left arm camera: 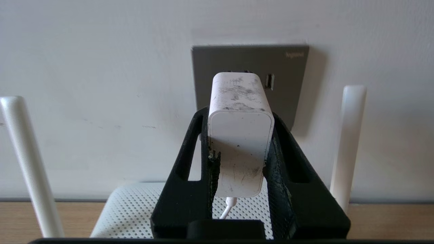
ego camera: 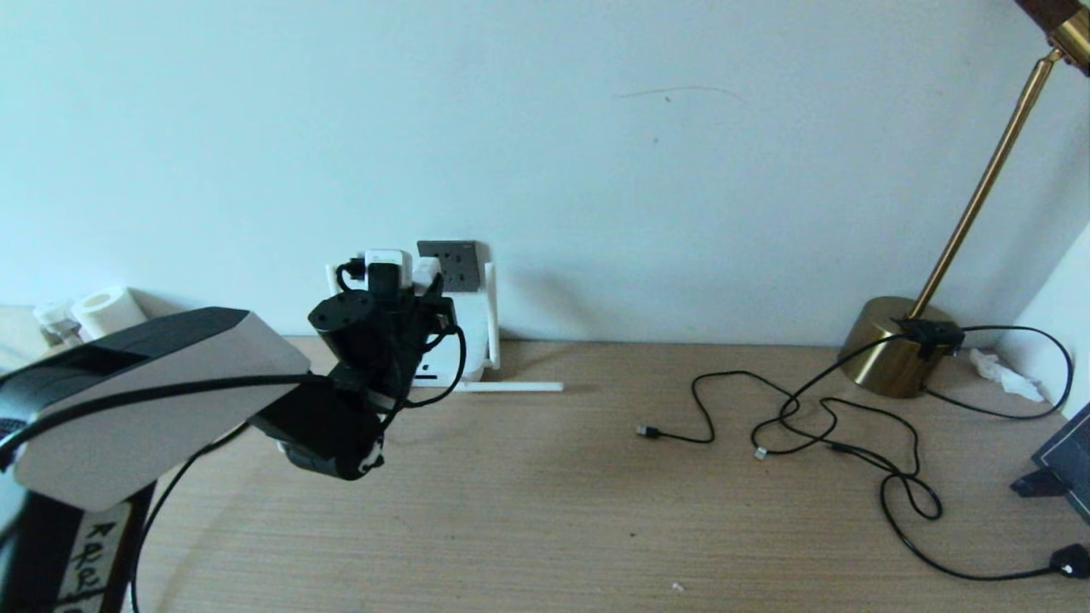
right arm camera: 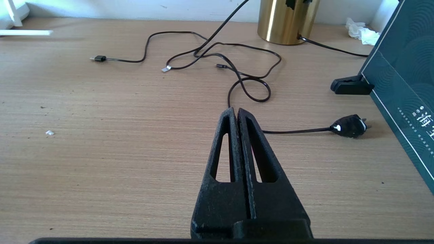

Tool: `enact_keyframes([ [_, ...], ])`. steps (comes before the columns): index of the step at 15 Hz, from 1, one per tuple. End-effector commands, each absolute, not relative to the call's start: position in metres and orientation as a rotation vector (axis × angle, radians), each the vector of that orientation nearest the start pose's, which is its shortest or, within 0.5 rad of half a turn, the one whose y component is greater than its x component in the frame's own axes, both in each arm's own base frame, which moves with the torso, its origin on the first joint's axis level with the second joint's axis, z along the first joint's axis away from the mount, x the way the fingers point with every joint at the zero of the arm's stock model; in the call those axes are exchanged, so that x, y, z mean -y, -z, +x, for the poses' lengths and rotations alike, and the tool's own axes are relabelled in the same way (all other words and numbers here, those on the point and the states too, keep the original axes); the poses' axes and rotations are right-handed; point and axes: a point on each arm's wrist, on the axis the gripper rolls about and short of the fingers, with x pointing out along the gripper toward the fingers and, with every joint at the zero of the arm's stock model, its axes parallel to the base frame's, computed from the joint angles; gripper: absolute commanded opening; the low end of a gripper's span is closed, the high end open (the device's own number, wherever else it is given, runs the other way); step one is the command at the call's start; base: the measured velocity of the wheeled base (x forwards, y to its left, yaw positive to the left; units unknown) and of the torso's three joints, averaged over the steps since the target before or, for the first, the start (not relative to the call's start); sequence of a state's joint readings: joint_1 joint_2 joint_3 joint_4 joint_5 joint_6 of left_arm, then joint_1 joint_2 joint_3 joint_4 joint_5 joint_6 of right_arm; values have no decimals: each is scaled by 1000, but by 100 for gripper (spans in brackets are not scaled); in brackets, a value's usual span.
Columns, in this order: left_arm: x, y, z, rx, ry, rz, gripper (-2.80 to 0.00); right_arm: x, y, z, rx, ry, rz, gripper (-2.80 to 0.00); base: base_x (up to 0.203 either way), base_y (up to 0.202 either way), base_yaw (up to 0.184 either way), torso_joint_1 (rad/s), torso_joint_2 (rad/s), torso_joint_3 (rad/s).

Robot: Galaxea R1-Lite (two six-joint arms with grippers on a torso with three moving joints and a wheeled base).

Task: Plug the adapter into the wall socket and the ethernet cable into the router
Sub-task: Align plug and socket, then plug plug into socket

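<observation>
Near edge of the worktop (right arm camera: 101,162), right side: your right gripper (right arm camera: 236,113) is held well above bare wood, fingers pressed together on nothing. It looks parked.

Just beyond it a tangle of black cables (ego camera: 834,426) runs across the right half toward the brass lamp base (ego camera: 894,345) in the far right corner. One end carries a small dark USB-type plug (right arm camera: 165,68), not an ethernet one; the strands cross, so you cannot trace it with certainty. The ethernet cable, once found, will handle limp and light. Take it just behind the plug, where the boot gives your fingers something stiff.

Far edge, left of centre: your left gripper (left arm camera: 239,135) is clamped on the adapter (left arm camera: 240,135), pads on its two long sides, thin white cord (left arm camera: 228,208) trailing from its rear end. The adapter's nose is still short of the wall socket (left arm camera: 291,81); the pins are not yet seated.

- Adapter: rigid, light, smooth shell. It could slip under a push, so hold mid-body and press straight in.
- The router (left arm camera: 129,210) lies below the socket against the wall, antennas (left arm camera: 347,142) standing either side.

Judgement: the adapter step is not yet done; the cable has not yet been touched.
</observation>
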State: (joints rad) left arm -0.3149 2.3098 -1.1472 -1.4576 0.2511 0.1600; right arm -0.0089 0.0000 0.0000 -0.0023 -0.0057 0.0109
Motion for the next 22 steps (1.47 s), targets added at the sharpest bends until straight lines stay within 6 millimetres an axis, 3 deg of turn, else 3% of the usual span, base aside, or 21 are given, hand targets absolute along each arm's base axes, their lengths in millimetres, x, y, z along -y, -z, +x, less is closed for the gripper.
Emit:
enact_keyframes([
  [1,131,-121,420,289,39,76,-280,0,-76,-23,2,15,11,-280,0,0,0,0,0,0],
  [13,135,-119,435,278,41,62,-280,0,-76,-23,2,15,11,-280,0,0,0,0,0,0],
  [22,128,-120,442,274,24,66,-280,0,-76,-23,2,15,11,-280,0,0,0,0,0,0],
])
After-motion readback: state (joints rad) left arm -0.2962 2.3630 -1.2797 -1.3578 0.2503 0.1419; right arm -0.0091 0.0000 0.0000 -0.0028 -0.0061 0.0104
